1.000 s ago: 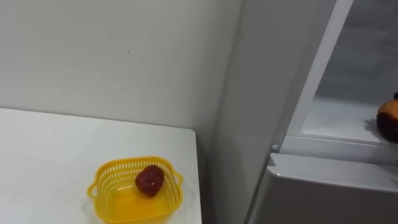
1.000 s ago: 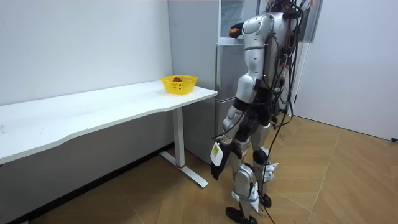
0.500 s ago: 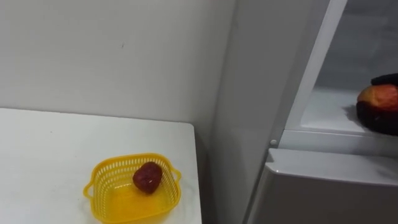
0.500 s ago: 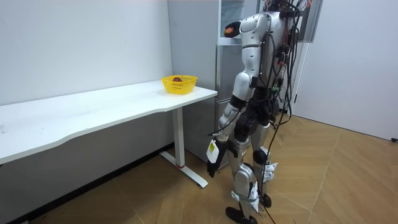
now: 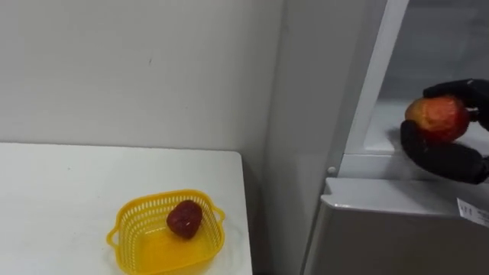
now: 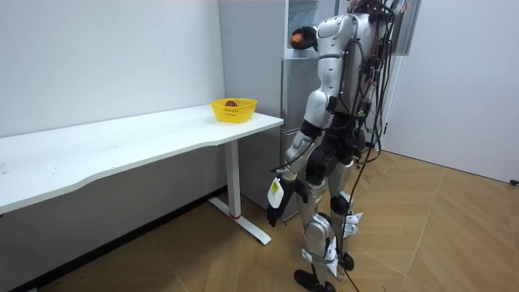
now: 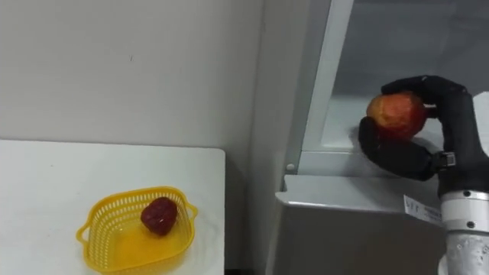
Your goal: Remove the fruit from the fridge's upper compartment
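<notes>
A red-and-yellow fruit is in my right hand, whose fingers and thumb curl round it. The hand holds it just above the front edge of the open upper fridge compartment's shelf. In the room view I stand facing the fridge with the fruit raised at chest height. My left hand hangs relaxed beside my thigh, holding nothing.
A yellow plastic basket with a dark red fruit in it sits near the white table's right corner, left of the fridge. The shut lower fridge door lies below my right hand. A white wall stands behind the table.
My right hand has drawn the fruit left and outward from the shelf's depth to its front edge. In the room view my left arm has swung slightly forward.
</notes>
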Motion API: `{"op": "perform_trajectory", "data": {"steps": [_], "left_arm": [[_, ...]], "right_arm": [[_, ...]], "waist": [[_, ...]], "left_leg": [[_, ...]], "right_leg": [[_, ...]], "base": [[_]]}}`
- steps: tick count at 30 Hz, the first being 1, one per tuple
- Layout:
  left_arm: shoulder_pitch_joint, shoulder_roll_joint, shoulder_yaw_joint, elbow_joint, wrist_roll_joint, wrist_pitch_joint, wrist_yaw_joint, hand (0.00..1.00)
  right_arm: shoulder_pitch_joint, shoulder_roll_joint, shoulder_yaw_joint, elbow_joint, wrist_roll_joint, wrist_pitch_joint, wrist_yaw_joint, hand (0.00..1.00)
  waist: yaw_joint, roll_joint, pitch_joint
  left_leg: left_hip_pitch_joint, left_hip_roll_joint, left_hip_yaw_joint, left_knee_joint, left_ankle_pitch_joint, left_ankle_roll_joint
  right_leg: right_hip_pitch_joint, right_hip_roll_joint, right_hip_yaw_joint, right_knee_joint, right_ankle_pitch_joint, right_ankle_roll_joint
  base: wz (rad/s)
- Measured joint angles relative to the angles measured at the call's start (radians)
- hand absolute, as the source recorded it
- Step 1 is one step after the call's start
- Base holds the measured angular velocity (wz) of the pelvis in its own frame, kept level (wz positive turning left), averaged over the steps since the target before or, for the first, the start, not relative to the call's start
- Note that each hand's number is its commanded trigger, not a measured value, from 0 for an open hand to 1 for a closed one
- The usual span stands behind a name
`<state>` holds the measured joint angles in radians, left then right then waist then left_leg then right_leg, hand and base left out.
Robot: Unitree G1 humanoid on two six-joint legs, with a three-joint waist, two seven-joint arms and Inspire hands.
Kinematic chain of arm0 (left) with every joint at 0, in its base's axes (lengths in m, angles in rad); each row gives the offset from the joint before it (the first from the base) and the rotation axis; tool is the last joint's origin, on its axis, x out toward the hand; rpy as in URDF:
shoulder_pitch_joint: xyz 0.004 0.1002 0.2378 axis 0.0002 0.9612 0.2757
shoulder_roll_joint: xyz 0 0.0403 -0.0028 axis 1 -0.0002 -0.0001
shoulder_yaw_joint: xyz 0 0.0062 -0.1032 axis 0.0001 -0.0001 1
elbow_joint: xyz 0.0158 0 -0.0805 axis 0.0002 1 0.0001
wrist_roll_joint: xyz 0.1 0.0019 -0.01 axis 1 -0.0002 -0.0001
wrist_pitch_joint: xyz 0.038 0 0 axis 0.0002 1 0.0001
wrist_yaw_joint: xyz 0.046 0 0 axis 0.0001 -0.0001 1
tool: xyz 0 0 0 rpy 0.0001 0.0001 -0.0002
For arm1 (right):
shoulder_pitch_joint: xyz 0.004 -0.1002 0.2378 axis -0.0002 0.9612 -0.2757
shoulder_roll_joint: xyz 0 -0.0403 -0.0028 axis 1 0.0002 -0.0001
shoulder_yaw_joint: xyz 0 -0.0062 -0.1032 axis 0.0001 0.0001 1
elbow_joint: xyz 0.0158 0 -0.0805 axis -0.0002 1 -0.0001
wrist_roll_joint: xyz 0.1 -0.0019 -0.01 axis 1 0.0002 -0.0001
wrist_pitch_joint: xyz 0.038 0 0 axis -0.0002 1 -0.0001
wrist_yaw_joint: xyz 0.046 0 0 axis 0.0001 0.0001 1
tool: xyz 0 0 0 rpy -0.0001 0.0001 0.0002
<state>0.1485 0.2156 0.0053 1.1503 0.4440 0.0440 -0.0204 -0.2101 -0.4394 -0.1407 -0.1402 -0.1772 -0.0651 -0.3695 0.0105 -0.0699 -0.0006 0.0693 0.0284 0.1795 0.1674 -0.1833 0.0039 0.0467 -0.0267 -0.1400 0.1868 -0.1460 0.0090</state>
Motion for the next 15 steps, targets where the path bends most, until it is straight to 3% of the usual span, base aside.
{"op": "perform_trajectory", "data": {"steps": [6, 10, 15], "left_arm": [[-0.005, -0.004, -0.002, 0.019, -0.001, -0.027, 0.013, 0.00], [-0.011, -0.005, -0.031, 0.022, -0.001, -0.041, 0.014, 0.00], [-0.031, -0.006, -0.069, 0.027, -0.004, -0.048, 0.014, 0.00]], "right_arm": [[0.040, 0.081, 0.002, -0.109, -0.064, -0.089, -0.087, 1.00], [0.066, 0.093, 0.012, -0.175, -0.173, -0.099, -0.130, 1.00], [0.096, 0.096, 0.085, -0.254, -0.282, -0.153, -0.185, 1.00]], "waist": [[-0.004, 0.022, 0.0023], [-0.005, 0.026, 0.0019], [-0.005, 0.028, -0.0002]], "left_leg": [[-0.008, -0.001, 0.006, -0.003, -0.001, 0.001], [-0.014, 0.000, 0.009, -0.005, -0.001, 0.001], [-0.026, 0.000, 0.007, -0.002, -0.001, 0.001]], "right_leg": [[-0.012, -0.001, 0.002, 0.000, 0.000, 0.000], [-0.017, 0.001, 0.001, 0.000, 0.000, 0.000], [-0.029, 0.000, 0.002, 0.001, 0.000, 0.000]], "base": [[-0.02], [0.00], [0.00]]}}
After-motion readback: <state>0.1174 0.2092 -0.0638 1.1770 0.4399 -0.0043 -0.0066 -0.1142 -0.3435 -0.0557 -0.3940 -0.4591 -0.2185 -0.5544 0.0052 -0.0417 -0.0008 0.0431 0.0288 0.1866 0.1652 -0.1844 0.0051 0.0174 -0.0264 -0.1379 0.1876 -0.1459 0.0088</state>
